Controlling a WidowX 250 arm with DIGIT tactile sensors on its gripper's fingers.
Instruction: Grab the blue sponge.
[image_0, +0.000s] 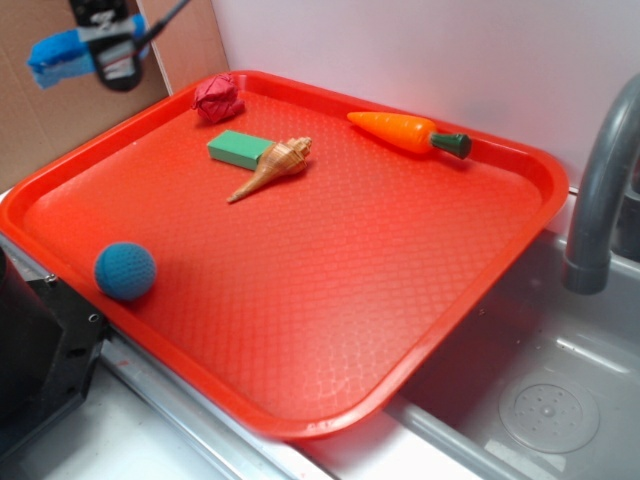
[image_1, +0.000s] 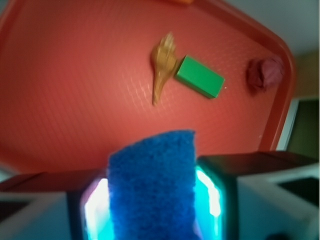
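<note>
Sponge position: the blue sponge (image_0: 60, 55) is off the tray, held in the air at the upper left of the exterior view, above and outside the far-left corner of the red tray (image_0: 330, 300). The gripper (image_0: 112, 48) is clamped on it; one end of the sponge sticks out to the left of the fingers.

Wrist view confirms the grasp: the sponge (image_1: 152, 185) stands between the two pads (image_1: 212, 192), filling the gap, its rough blue face toward the camera and its top edge rising above them. The tray lies well below.

Tray contents, none touching the sponge:
- green block (image_0: 240, 148) near the far-left part of the tray, with a tan spiral shell (image_0: 272, 167) just beside it, apparently touching at the shell's wide end.
- crumpled dark red ball (image_0: 218, 98) in the far-left corner.
- orange toy carrot (image_0: 408, 132) with green stem along the far edge.
- round blue knitted ball (image_0: 125, 271) near the left rim, well apart from the rest.

Grey faucet (image_0: 600, 190) and sink basin (image_0: 545, 400) to the right of the tray.
</note>
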